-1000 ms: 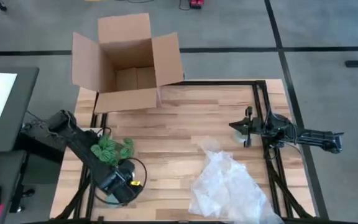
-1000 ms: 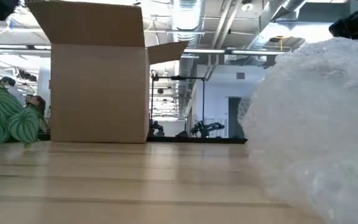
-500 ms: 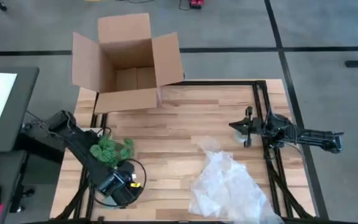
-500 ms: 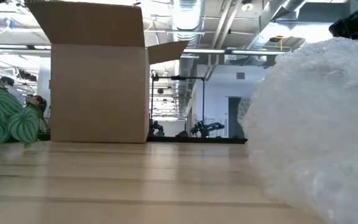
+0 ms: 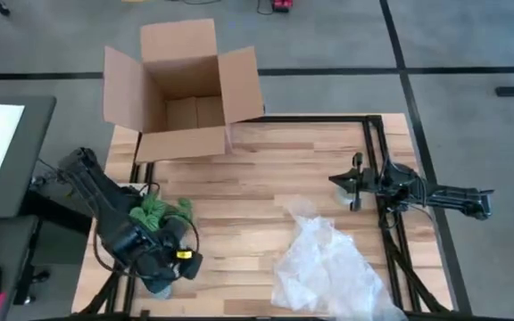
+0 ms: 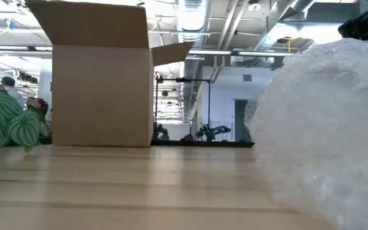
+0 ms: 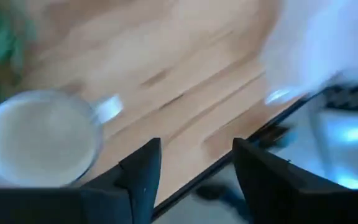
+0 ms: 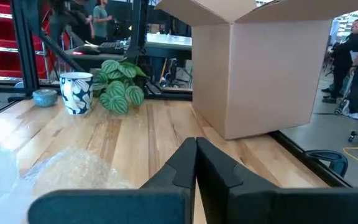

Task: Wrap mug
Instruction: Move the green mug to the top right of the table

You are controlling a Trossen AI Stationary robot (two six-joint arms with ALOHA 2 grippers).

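1. The left wrist view is smeared. The mug (image 7: 39, 137) shows only as a pale round shape with its handle sticking out, cut off at the picture's edge.
2. From above, the left arm covers the mug. It probably stands at the table's near left corner, just beside the plant (image 5: 154, 214).
3. The left gripper (image 7: 196, 171) hangs over that corner with its fingers (image 7: 143, 171) spread and nothing between them. The mug lies to one side of them, outside the gap.
4. The right gripper (image 8: 196, 146) waits at the table's right edge with its fingers pressed together, holding nothing.
5. In the low view the wrap (image 6: 324, 128) fills the right side and blocks what lies behind it. Only a few leaves of the plant show at the left edge.
6. The table (image 5: 266, 160) is pale wooden planks in a dark frame. The crumpled wrap lies on its near right part, and an open box (image 5: 186, 89) stands at its far left corner.
7. Beyond the table is a large workshop with ceiling ducts, red bins and people (image 8: 353, 62) standing.
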